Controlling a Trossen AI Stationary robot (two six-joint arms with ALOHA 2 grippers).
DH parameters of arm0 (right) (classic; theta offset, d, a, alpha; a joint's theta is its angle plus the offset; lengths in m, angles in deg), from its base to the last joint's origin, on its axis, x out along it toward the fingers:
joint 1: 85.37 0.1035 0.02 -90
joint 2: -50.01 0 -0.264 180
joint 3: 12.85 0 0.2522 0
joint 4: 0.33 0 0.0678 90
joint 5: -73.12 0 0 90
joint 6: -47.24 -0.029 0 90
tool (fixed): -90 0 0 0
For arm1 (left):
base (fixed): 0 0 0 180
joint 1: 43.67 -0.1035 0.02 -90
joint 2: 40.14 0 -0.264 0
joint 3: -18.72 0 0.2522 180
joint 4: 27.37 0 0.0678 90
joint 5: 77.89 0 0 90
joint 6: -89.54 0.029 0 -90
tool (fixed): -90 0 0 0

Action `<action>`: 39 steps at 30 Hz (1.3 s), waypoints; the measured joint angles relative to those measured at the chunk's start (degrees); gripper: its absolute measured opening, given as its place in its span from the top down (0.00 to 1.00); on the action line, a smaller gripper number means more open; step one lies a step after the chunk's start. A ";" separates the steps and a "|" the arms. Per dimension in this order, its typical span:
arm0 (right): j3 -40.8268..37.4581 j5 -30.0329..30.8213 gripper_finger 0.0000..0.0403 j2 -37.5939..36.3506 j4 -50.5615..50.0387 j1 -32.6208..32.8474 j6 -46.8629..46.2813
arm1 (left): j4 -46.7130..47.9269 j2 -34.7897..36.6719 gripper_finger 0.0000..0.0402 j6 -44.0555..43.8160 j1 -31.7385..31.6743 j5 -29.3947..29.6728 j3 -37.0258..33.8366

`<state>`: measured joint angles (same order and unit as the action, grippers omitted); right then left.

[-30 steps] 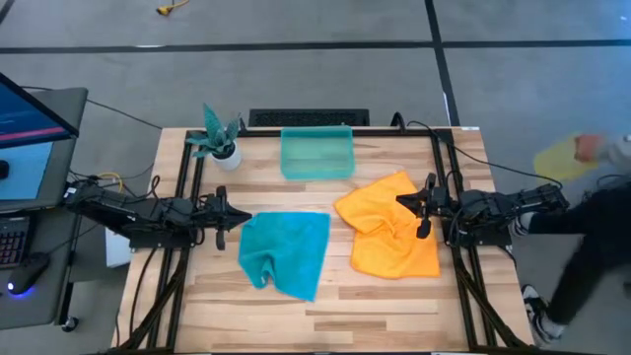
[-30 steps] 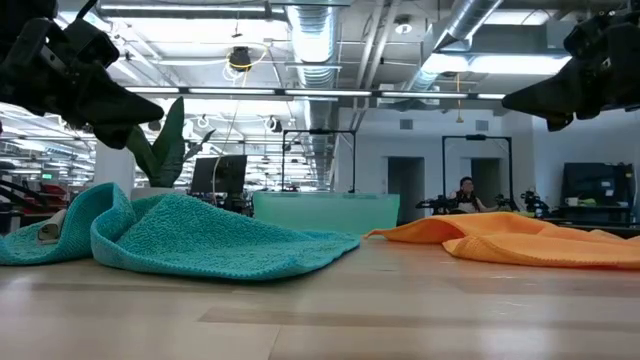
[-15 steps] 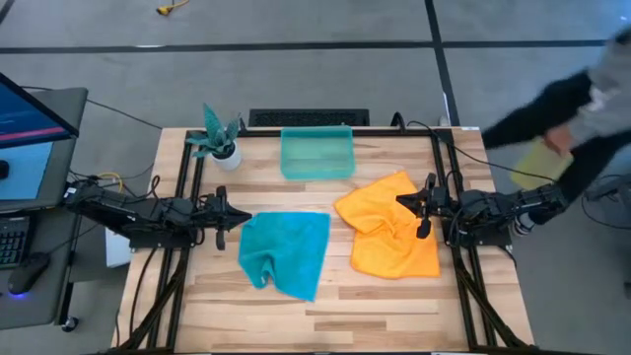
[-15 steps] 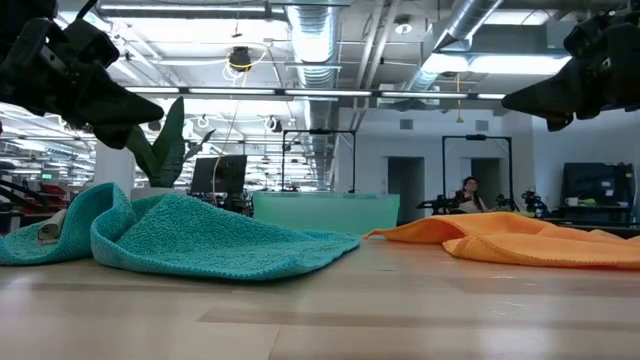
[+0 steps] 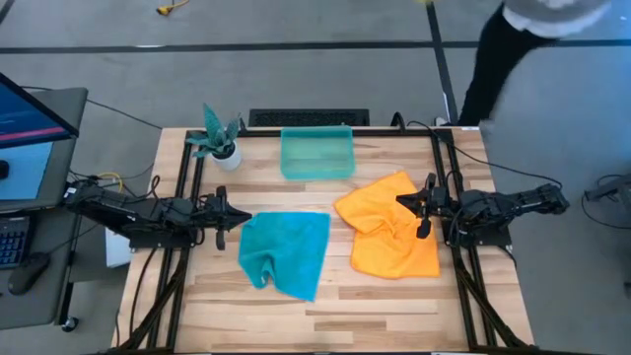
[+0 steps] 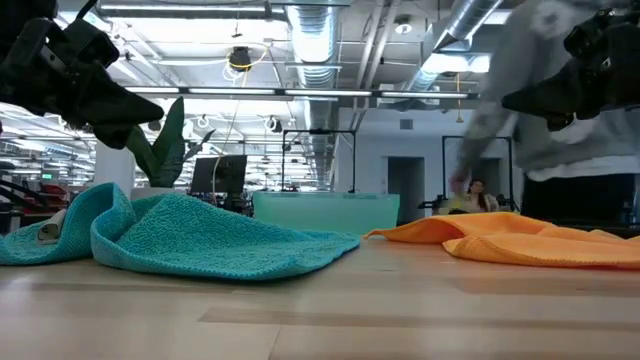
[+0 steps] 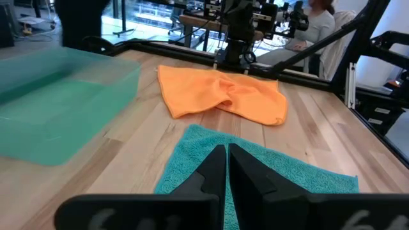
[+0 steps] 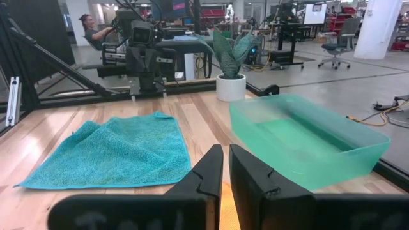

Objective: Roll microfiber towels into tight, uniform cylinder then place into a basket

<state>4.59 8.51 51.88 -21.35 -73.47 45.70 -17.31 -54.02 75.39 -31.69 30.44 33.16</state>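
Neither towel was rolled yet. Near the basket, the orange towel lay crumpled; smoothing it flat first should help. The left arm's fingers were together and the right's slightly apart, holding nothing.

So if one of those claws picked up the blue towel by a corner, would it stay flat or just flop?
It would probably flop: the teal-blue towel already lies slightly rumpled, with folds along one edge. It looks light for its size, thin terry cloth. Pushed, it would likely bunch up on the wooden table rather than slide whole, since its looped pile seems grippy.
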 joint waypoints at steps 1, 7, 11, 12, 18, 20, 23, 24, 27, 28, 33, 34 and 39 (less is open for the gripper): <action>0.00 -0.02 0.87 0.00 0.02 -0.02 0.02 | 0.00 0.00 0.98 0.00 0.00 0.00 0.00; -0.02 -0.02 0.87 0.00 0.01 0.00 0.02 | 0.00 0.00 0.98 0.00 0.01 0.00 0.01; 0.00 -0.02 0.87 0.00 0.00 -0.01 0.00 | -0.01 0.01 0.98 0.01 -0.01 0.00 -0.01; -0.02 -0.01 0.87 0.00 0.01 -0.01 0.02 | -0.01 0.00 0.98 0.01 -0.01 0.00 -0.01; 0.00 -0.02 0.87 0.00 0.00 0.00 0.02 | -0.01 0.00 0.98 0.00 -0.01 0.00 0.00; -0.01 -0.02 0.87 0.00 0.00 -0.01 0.01 | 0.01 0.00 0.98 0.01 0.01 0.00 -0.01; -0.01 -0.01 0.87 0.00 0.01 0.00 0.01 | 0.00 0.00 0.98 0.00 0.00 0.00 0.00; 0.00 -0.01 0.87 0.00 0.00 0.00 0.01 | 0.01 0.01 0.98 0.00 -0.01 0.00 -0.01; 0.00 -0.02 0.87 0.00 0.00 0.00 0.01 | -0.02 0.00 0.98 0.55 -0.01 0.00 0.00; -0.01 -0.01 0.87 0.00 0.00 0.00 0.00 | -0.01 -0.01 0.98 1.81 -0.01 0.03 -0.01; -0.02 -0.02 0.87 0.00 0.02 0.00 0.02 | -0.01 0.00 0.98 4.90 0.01 0.15 -0.01; -0.02 0.00 0.87 0.00 0.00 0.00 0.02 | 0.01 0.01 0.98 4.64 0.00 0.16 -0.01; -0.01 -0.02 0.87 0.00 0.00 0.00 0.01 | 0.01 0.01 0.98 3.71 0.00 0.20 -0.01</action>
<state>4.58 8.49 51.88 -21.35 -73.47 45.71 -17.29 -54.01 79.10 -31.69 30.64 33.15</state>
